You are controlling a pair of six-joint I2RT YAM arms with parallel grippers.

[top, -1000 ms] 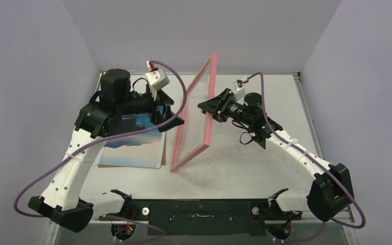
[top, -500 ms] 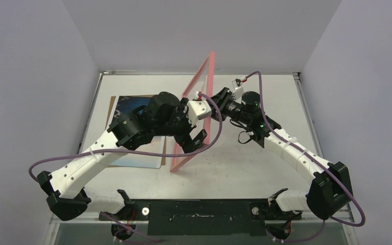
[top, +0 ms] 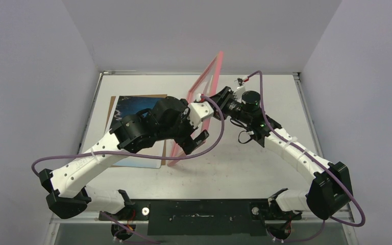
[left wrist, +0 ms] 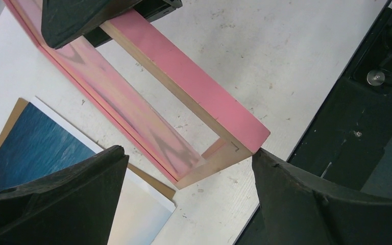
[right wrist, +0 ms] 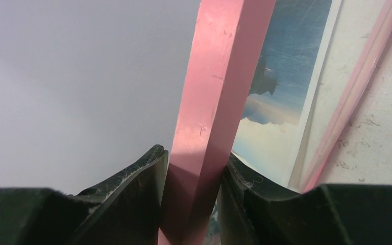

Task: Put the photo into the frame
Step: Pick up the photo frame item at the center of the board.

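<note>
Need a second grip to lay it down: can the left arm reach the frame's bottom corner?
Probably yes. The left fingers, open, face the frame's bottom corner with nothing between; the right fingers grip a higher rail.

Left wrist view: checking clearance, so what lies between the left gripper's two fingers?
The frame's near lower corner sits between the fingers of the open left gripper, with white table showing beside it; the left wrist view shows this.
</note>
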